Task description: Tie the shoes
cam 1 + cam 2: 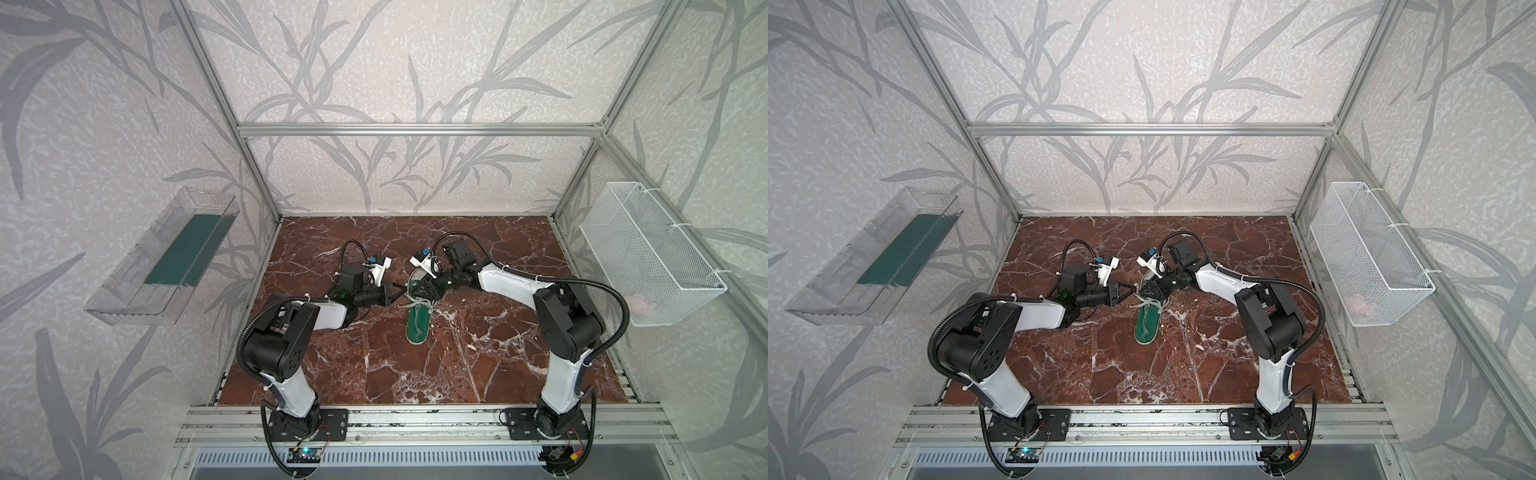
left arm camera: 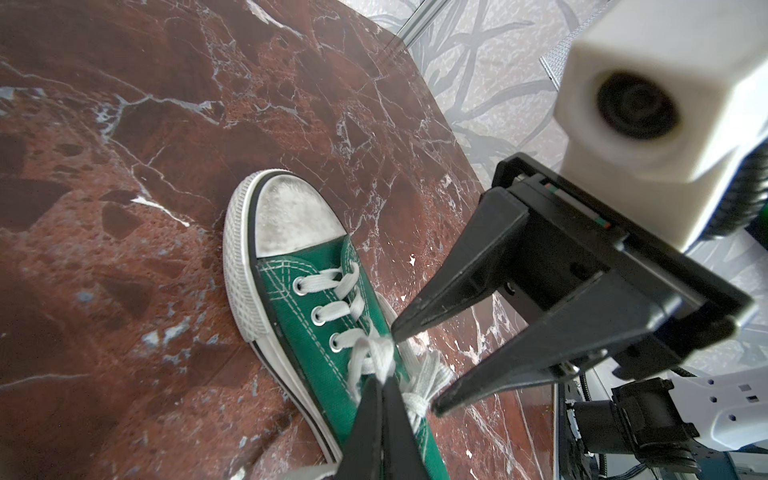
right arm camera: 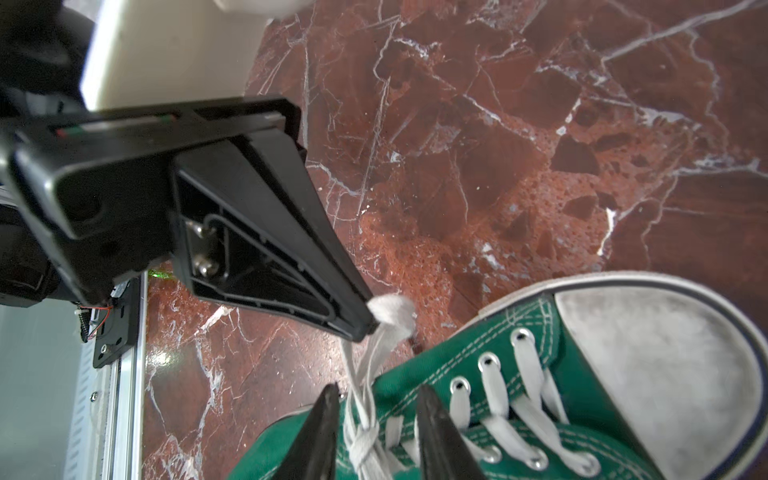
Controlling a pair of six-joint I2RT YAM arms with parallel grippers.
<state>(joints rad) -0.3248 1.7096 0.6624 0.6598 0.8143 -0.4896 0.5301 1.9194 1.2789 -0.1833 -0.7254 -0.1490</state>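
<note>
The green shoe (image 1: 417, 326) (image 1: 1147, 326) lies mid-table with its white toe cap pointing away from the arm bases; the wrist views show it close up (image 2: 307, 320) (image 3: 436, 361). My left gripper (image 1: 400, 291) (image 1: 1133, 288) (image 2: 382, 378) is shut on a loop of white lace (image 3: 392, 311) (image 2: 379, 353), pulled up off the shoe toward the left. My right gripper (image 1: 420, 291) (image 1: 1152, 291) (image 3: 378, 390) stands open over the laces, one finger on each side of the knot (image 3: 365, 440), gripping nothing. From the left wrist view its two fingers (image 2: 419, 320) are spread.
The red marble tabletop (image 1: 457, 365) carries only the shoe. A clear plastic bin (image 1: 166, 257) hangs on the left wall and a white wire basket (image 1: 648, 253) on the right wall. Aluminium frame posts bound the table.
</note>
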